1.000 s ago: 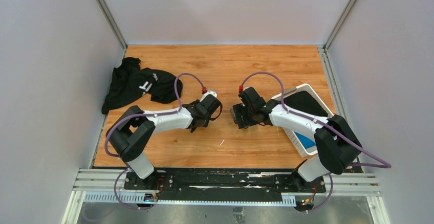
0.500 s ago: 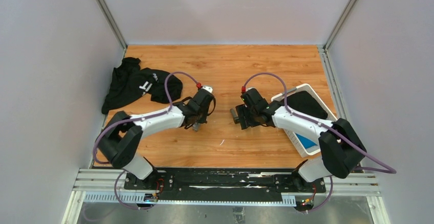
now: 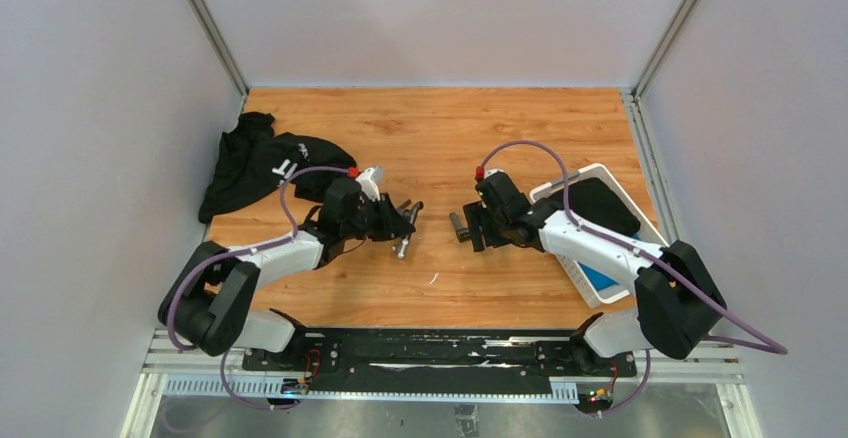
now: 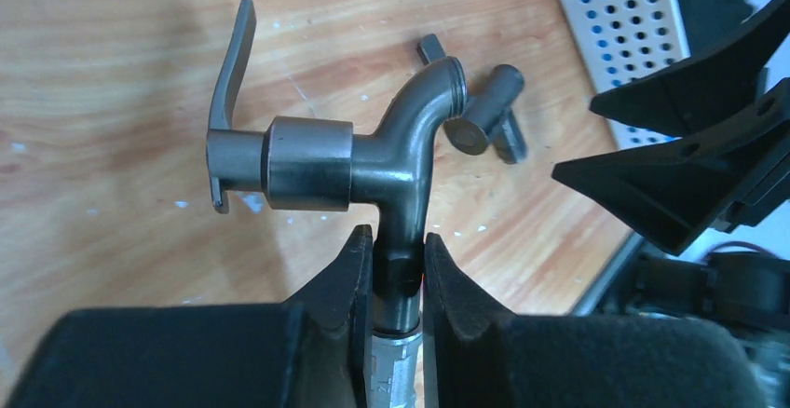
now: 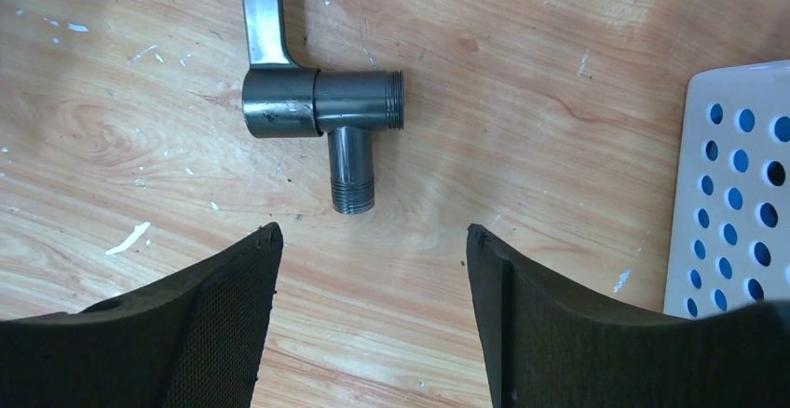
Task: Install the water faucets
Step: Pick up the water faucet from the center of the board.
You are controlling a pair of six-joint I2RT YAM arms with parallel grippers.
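2 faucets are in play. Within 1 second the left gripper [image 4: 399, 251] has swung upward, jaws pinched tight on the stub of the spout faucet [image 4: 373, 152], probably lining up a join. The right gripper [image 5: 373, 240] hangs wide open and empty over the lever faucet [image 5: 321, 101] lying on the wooden table [image 5: 559, 45]. The perforated white basket [image 5: 736, 175] crowds its right side, and the black garment [image 3: 265, 163] lies well apart.

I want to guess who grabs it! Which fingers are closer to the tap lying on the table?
Right. The right fingers are open just short of the loose tap. The left fingers are farther off, shut on another tap.
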